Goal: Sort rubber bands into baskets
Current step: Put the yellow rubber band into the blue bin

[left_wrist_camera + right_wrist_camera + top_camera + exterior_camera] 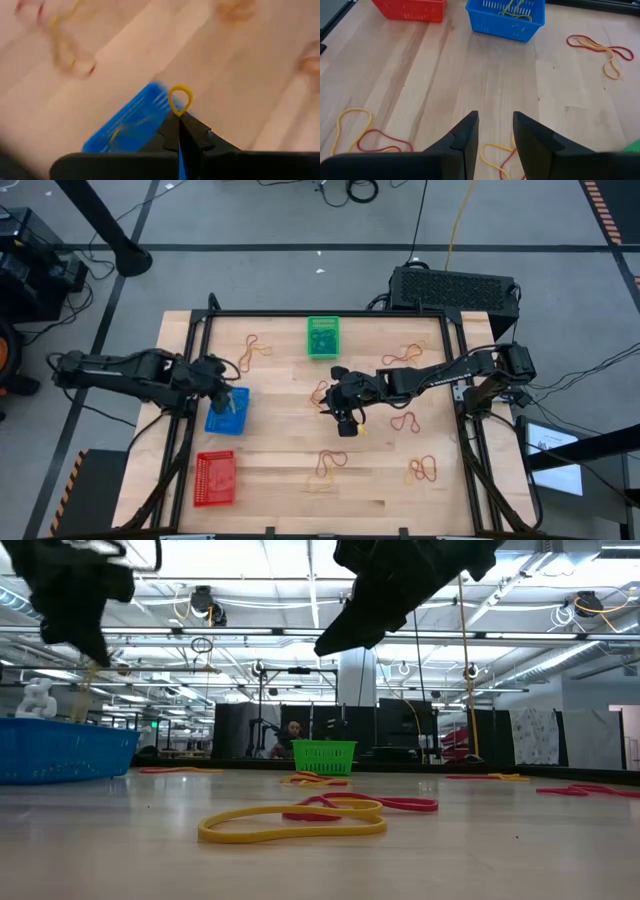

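My left gripper [179, 116] is shut on a yellow rubber band [172, 102] above the blue basket [226, 411], which holds a few yellow bands [514, 7]. My right gripper [495, 131] stands open over the middle of the table, above a yellow and red pair of bands [496, 156], touching nothing. The green basket [322, 337] sits at the far middle and the red basket [215, 479] at the near left. More red and yellow rubber bands [405, 420] lie flat on the wood. My left gripper pinches the yellow band between its two fingertips, slanting down from above. A small loop of the band [180, 88] sticks out past the tips. The band is lifted clear over the blue basket [131, 124]; the fingers hide the rest of it.
Loose bands lie at the far left [252, 350], far right [405, 356], near middle [329, 463] and near right [424, 470]. A black box [455, 288] stands behind the table's far right corner. A dark rail frame [330, 314] runs around the table.
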Controlling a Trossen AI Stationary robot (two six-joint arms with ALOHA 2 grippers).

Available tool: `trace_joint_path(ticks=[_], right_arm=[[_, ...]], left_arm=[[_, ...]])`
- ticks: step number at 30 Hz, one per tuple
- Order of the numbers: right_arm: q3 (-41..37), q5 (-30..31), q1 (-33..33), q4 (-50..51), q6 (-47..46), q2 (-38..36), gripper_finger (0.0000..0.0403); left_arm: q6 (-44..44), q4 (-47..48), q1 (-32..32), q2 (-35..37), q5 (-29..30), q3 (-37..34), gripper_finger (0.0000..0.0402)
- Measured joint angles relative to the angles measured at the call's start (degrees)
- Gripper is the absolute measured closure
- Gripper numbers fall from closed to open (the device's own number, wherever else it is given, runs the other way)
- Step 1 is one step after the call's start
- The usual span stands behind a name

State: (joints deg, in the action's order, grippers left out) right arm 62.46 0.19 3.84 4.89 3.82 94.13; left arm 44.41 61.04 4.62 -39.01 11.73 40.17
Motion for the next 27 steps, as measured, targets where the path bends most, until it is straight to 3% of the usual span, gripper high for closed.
trace_joint_path(ticks=[3, 11, 27], right_arm=[[0.00, 0.00, 0.00, -0.09, -0.09, 0.00, 0.0289], [0.00, 0.00, 0.00, -0.13, -0.11, 0.00, 0.0289], [0.00, -0.31, 0.02, 0.09, -1.77, 0.00, 0.0289]], left_arm=[[1.78, 0.22, 0.00, -1.35, -0.38, -2.12, 0.0401], [1.82, -0.94, 0.00, -6.01, -11.02, -6.43, 0.0388], [1.72, -3.51, 0.02, -11.63, -14.97, -6.96, 0.0315]])
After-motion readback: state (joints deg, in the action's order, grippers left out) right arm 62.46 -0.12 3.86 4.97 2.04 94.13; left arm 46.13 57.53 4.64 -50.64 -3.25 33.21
